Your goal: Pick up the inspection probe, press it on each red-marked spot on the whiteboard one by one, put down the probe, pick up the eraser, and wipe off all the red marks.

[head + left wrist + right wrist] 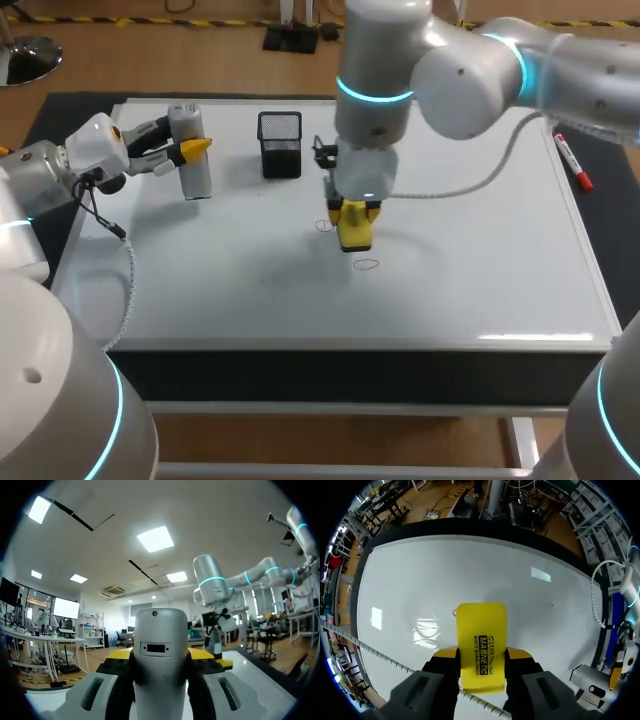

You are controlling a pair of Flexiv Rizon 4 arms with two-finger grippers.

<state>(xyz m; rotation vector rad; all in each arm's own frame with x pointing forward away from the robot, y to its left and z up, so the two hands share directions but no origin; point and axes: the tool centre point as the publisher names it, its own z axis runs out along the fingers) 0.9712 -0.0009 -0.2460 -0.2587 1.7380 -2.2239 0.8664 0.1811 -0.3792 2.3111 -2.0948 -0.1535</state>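
At the middle of the whiteboard point(480, 250), the right gripper point(482, 662) clamps a yellow eraser point(481, 635) from both sides, the block pointing down at the glossy white surface. A sliver of red mark point(455, 612) shows just beside the eraser's far corner. From overhead, one small drawn ring point(367, 265) lies just on the near side of the eraser and another point(325, 225) close on its left.

The eraser looks like a light, rigid plastic slab with rounded corners and smooth faces. It is probably slick, so the hold across its narrow sides near the back end seems sound. It likely wants even pressure, kept flat rather than tipped on an edge.

Over the board's left rear part, the left gripper point(161, 662) is closed around the inspection probe point(160, 640), a smooth grey cylinder with a domed top and a small dark window. It is taken round the body, and whether its base touches the board cannot be told. It looks stiff and heavier than the eraser, and its round shape is liable to twist between flat pads.

A black wire-mesh cup point(280, 145) stands between the two arms. A red marker point(573, 163) lies just off the board's right edge.
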